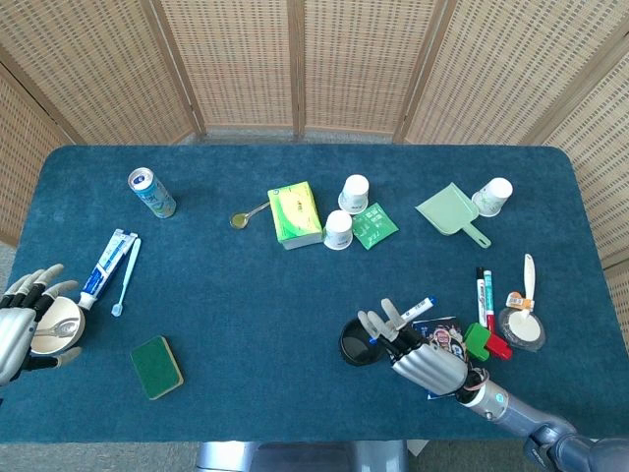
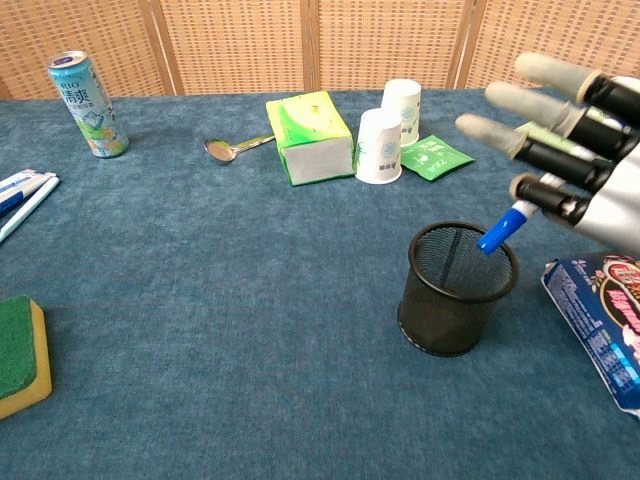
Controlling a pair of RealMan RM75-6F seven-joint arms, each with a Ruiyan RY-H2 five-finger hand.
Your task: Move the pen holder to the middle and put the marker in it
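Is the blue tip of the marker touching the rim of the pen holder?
Cannot tell. In the chest view the marker tip overlaps the pen holder rim, with neither contact nor gap plain; the head view hides it.

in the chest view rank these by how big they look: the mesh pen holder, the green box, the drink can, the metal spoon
1. mesh pen holder, though it is nearest the camera
2. green box
3. drink can
4. metal spoon
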